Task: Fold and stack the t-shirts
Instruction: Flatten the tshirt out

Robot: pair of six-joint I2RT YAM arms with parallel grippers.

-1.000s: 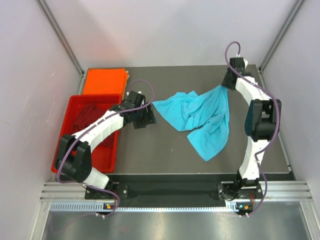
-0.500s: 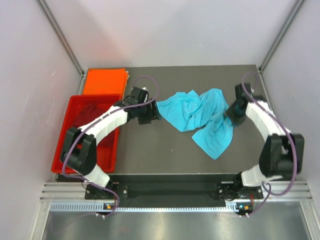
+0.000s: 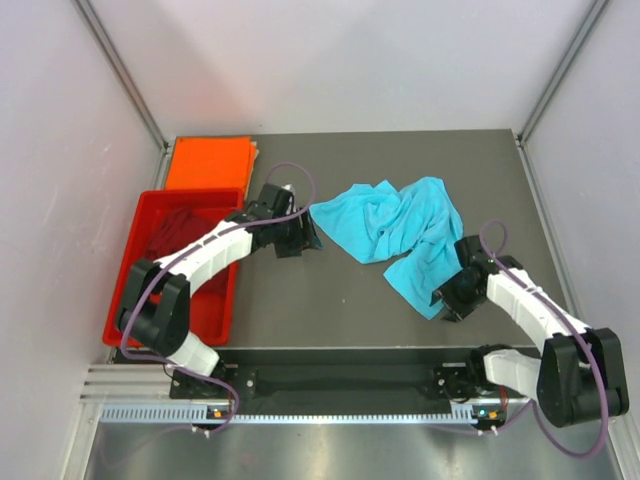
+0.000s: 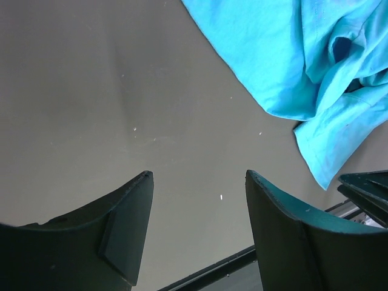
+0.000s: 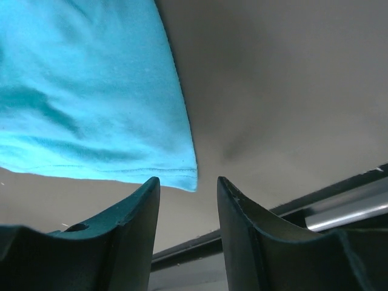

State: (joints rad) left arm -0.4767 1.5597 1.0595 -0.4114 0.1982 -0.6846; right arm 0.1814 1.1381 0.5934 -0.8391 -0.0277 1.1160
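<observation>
The turquoise-blue t-shirt (image 3: 395, 228) lies crumpled in the middle of the table; it also shows in the left wrist view (image 4: 285, 57) and the right wrist view (image 5: 85, 97). The orange t-shirt (image 3: 207, 163) lies folded flat at the back left. The maroon t-shirt (image 3: 175, 228) lies bunched in the red tray (image 3: 125, 295). My left gripper (image 3: 308, 238) is open and empty by the blue shirt's left corner (image 4: 199, 176). My right gripper (image 3: 446, 300) is open and empty, its jaws either side of the shirt's near hem corner (image 5: 188, 179).
The tray stands at the left edge under the left arm. The table's front edge (image 5: 273, 212) runs just beyond the right gripper. Grey walls and metal posts enclose the table on three sides.
My right gripper let go of the blue shirt at the back right, and swung down to the shirt's near corner. The shirt dropped and settled. My left gripper barely moved.
</observation>
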